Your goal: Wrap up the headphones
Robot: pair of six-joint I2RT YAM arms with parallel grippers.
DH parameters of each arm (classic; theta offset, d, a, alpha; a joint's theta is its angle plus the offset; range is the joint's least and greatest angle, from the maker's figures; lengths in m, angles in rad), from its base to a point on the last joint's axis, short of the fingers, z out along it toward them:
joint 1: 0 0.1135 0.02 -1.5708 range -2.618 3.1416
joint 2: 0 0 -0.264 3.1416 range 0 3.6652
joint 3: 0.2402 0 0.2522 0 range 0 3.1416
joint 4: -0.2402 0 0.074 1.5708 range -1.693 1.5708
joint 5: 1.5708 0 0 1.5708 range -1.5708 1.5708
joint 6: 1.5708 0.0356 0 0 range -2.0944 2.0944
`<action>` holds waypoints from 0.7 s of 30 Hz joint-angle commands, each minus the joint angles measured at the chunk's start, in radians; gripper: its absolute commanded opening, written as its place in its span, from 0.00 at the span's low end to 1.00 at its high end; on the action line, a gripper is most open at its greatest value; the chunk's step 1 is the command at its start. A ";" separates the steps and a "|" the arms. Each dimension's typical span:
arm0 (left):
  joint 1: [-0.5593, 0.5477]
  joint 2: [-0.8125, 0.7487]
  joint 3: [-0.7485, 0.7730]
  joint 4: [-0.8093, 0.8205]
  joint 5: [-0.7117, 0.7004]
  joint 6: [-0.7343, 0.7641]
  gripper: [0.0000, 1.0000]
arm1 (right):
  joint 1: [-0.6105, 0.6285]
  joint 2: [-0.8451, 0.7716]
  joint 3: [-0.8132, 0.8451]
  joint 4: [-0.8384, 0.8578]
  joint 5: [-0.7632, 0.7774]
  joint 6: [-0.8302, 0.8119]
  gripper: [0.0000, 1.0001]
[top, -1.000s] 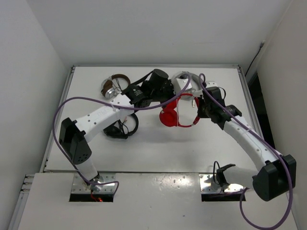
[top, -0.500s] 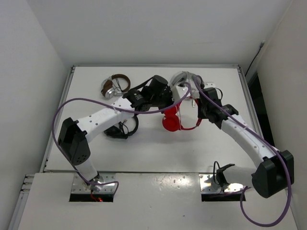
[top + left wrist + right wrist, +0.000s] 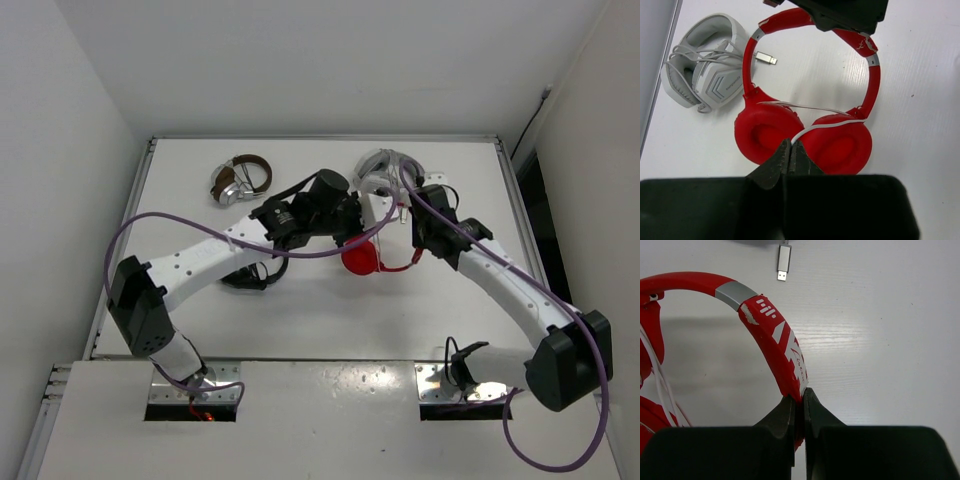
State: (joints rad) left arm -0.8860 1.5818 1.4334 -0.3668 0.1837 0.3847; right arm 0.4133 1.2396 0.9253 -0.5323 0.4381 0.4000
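Red headphones (image 3: 361, 257) are near the middle of the table (image 3: 330, 320), between my two grippers, just near of the white-grey headphones (image 3: 715, 80); my right gripper (image 3: 801, 399) is clamped on the red headband (image 3: 775, 337), one finger on each side; my left gripper (image 3: 790, 148) has its fingers pressed together at the gap between the earcups (image 3: 767, 131), the white cable (image 3: 820, 125) running into the tips; a USB plug (image 3: 784, 260) lies far of the headband.
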 commanded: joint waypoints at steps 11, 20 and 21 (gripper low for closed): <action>-0.041 -0.025 -0.067 0.227 -0.036 -0.139 0.00 | 0.010 -0.005 0.038 0.046 0.002 0.016 0.00; -0.031 0.027 -0.047 0.292 -0.211 -0.182 0.00 | 0.010 -0.061 0.006 0.055 -0.059 -0.024 0.00; -0.031 0.027 -0.047 0.308 -0.243 -0.172 0.00 | 0.010 -0.071 0.006 0.055 -0.068 -0.024 0.00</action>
State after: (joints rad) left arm -0.9215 1.5990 1.3609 -0.1631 0.0639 0.2192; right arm 0.4221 1.2312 0.9245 -0.5362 0.4095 0.3908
